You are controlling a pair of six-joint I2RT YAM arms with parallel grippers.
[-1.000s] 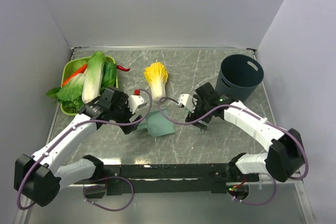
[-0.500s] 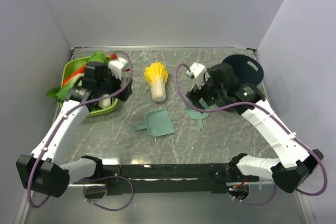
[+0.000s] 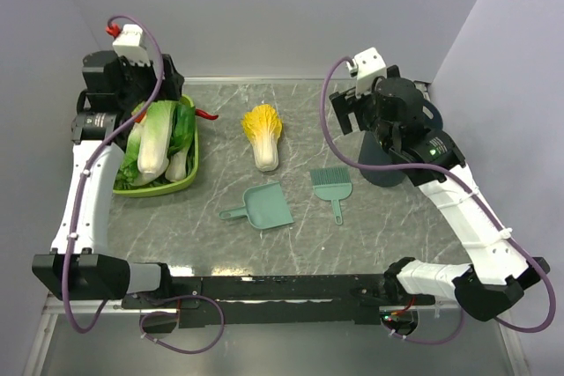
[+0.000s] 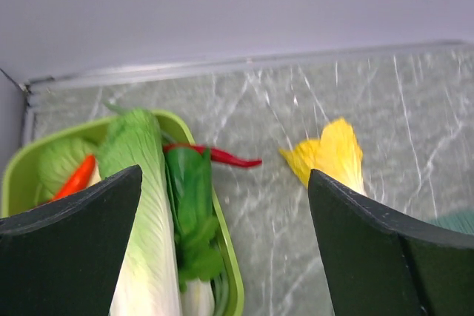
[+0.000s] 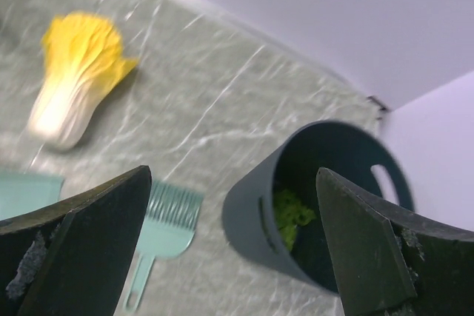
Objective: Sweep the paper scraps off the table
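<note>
Both grippers hang high, jaws spread wide with nothing between them: the left gripper [image 4: 226, 212] over the lime tray [image 3: 181, 184] of cabbages [image 3: 154, 138], the right gripper [image 5: 231, 212] over the dark bin [image 5: 248, 220]. Nearest the arm bases, the teal dustpan [image 3: 264, 207] and brush [image 3: 331, 184] lie apart on the table [image 3: 370, 235]. Beyond them lies the yellow-topped cabbage half [image 3: 263, 134]. The paper scraps [image 5: 292, 216] sit as a green clump inside the bin, below the right gripper and well apart from the left.

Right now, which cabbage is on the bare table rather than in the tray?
The yellow-topped half, lying alone on the table. The green-white cabbages lie in the lime tray at the left.
</note>
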